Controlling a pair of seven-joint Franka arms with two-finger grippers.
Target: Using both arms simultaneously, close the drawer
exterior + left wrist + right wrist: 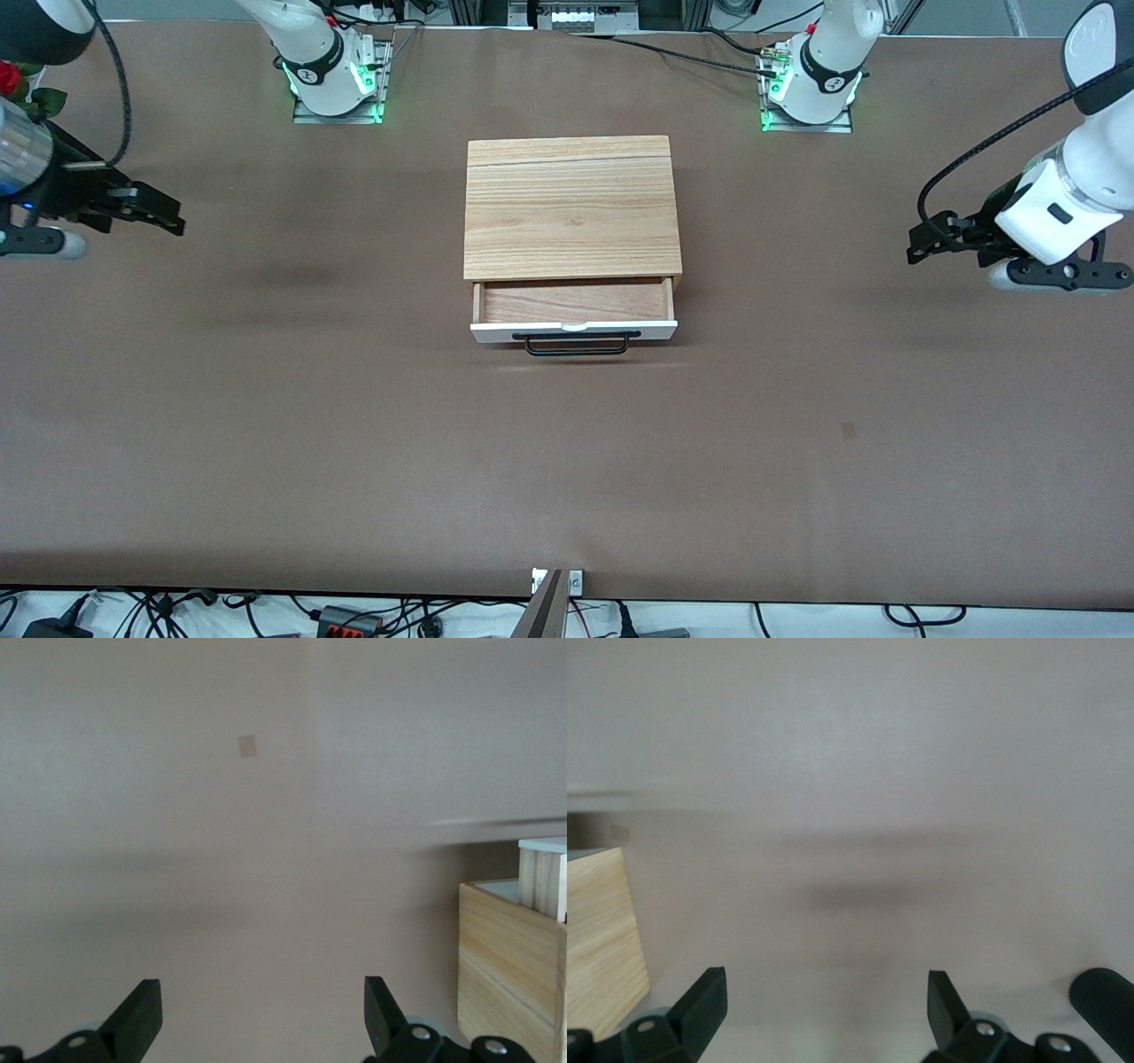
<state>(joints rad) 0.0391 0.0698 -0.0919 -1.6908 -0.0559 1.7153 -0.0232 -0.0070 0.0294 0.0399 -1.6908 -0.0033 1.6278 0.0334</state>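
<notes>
one drawer (pixel 574 304) hangs part-open from one box (pixel 572 206) on the tabletop (pixel 266 425). two grippers, left gripper (pixel 920 244) and right gripper (pixel 170 217), hover over bare tabletop, jaws released, both arms cut off at frame edges.

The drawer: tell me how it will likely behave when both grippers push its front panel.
The drawer, a rigid wooden tray partly open in the box, should slide straight in. Uneven pushes might skew it. The unanchored-looking box may scoot on the table.
</notes>
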